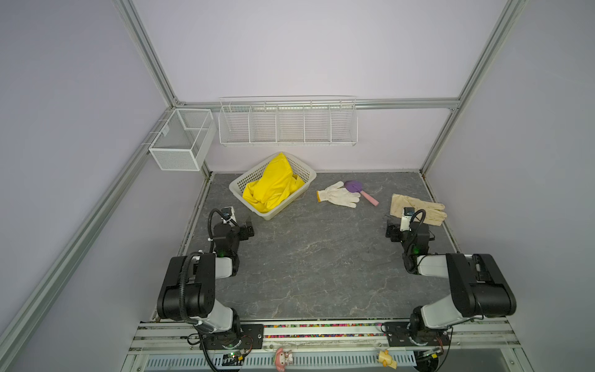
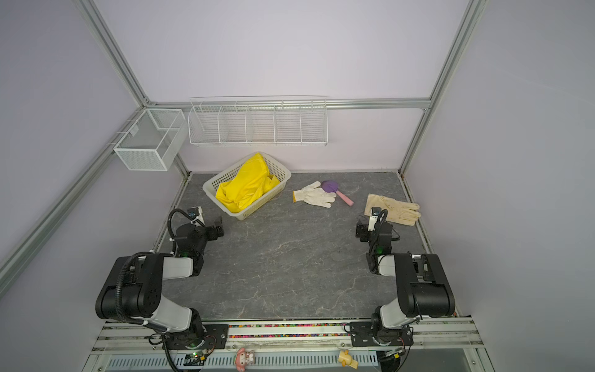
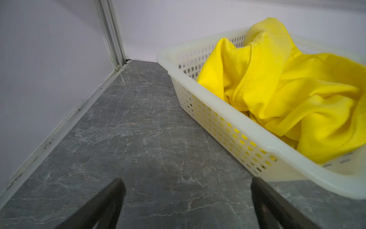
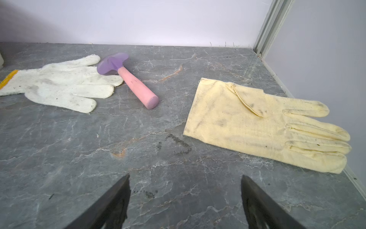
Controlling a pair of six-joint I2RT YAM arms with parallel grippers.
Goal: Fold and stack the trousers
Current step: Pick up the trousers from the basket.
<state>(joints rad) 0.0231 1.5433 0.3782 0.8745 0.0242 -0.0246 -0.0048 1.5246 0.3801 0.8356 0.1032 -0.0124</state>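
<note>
**Q:** Where do the trousers (image 1: 272,185) lie?

**A:** Crumpled in the white perforated basket (image 1: 306,172) at the far left of the grey table (image 1: 322,257) (one fold rises above the rim in both top views).

**Q:** And the grippers?

**A:** The left gripper (image 3: 187,180) hovers just beside the basket's near wall, fingers spread wide and holding nothing. The right gripper (image 4: 185,176) is likewise spread and empty, over bare table near the cream glove (image 4: 263,126). The white knit glove (image 4: 65,83) touches a pink-handled scoop (image 4: 136,85).

Overhead stereo pair, two low wrist close-ups
</note>
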